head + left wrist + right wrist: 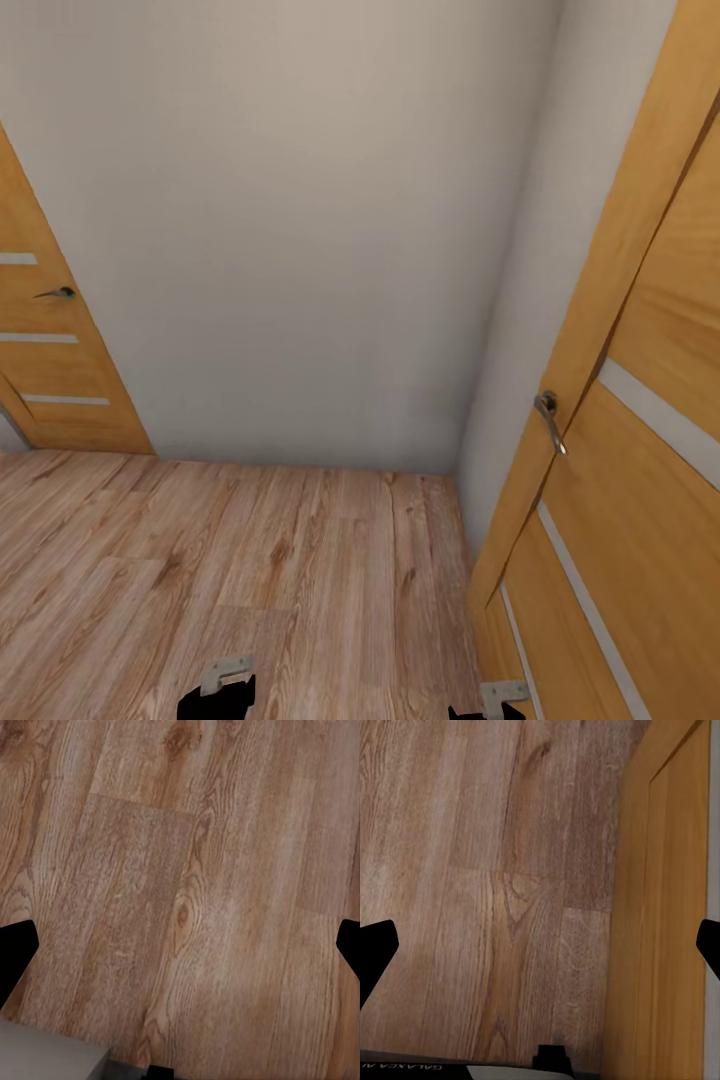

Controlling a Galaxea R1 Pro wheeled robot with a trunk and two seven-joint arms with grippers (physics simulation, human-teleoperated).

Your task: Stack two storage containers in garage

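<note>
We're in transit, both grippers low over wood-plank floor [250,560]. Left gripper [180,945]: jaws spread wide, nothing btwn, bare planks below. Right gripper [540,945]: jaws also wide apart, empty; wooden door [664,907] just beside it on its outer side. Ahead: white wall [300,230], second door [50,340] far left w/ handle [55,293]. Containers not sighted, so bearing from jaws, long axis, nearer arm: can't tell. Contents unknown.

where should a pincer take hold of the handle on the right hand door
Grip the door handle on its long lever, which hangs down from the round boss at the top. Come from the hallway side, over the wood floor, pincer fingers either side of the slim bar, likely near its free lower end.
</note>
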